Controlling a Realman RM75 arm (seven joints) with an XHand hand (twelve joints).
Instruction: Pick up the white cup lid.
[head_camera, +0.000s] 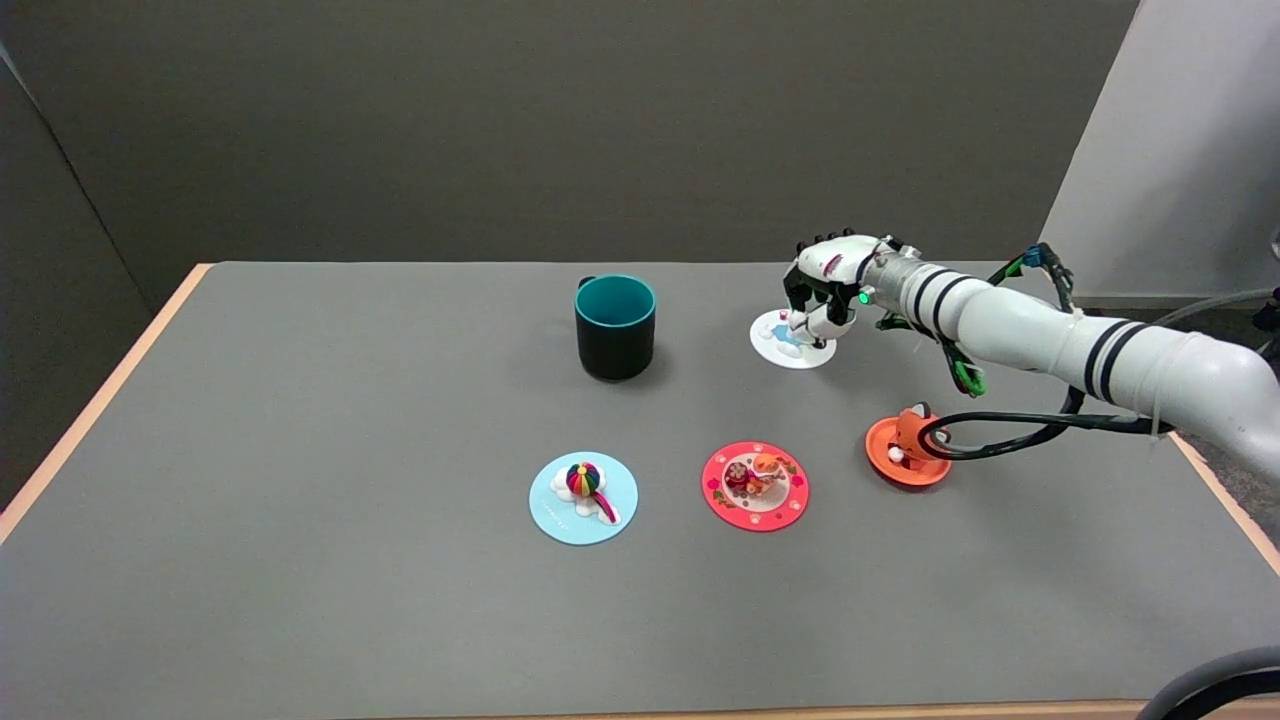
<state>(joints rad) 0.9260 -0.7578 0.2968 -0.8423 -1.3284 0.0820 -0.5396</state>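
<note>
While my robot hand hangs over the white cup lid at the far right of the bench, its fingers curl down around the small figure on top of the lid. I cannot tell whether they have actually closed on it or only surround it. The lid lies flat on the bench, to the right of the dark mug and well apart from it. I judge this to be the grasping step, with the lift not yet done. Next I would need a firm pinch on that knob, then a straight rise, keeping clear of the orange lid lying nearer, under my arm's cable.
</note>
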